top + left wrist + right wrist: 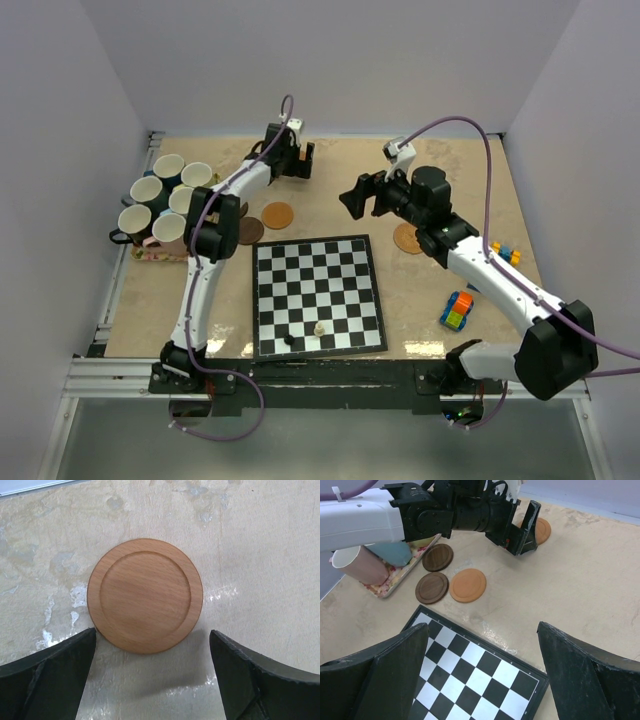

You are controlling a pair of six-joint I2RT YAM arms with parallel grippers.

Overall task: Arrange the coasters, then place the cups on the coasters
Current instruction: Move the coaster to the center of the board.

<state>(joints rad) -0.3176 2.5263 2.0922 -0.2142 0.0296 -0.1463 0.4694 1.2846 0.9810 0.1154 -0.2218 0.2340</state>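
A tan coaster (145, 595) lies flat on the table, its near rim just between the tips of my open left gripper (152, 631), which hangs over the far middle of the table (305, 162). An orange coaster (468, 585) and two dark brown coasters (431, 587) (437, 557) lie close together beyond the chessboard. Another tan coaster (407, 238) shows partly under my right arm. Several cups (168, 167) stand bunched at the far left, among them a pink cup (362, 565). My right gripper (481, 626) hovers open and empty above the board's far edge.
A black-and-white chessboard (318, 295) fills the near middle, with two small pieces (289, 340) near its front edge. The cups stand on a floral mat (150, 252). A toy car (457, 312) and small coloured blocks (505, 255) lie at the right.
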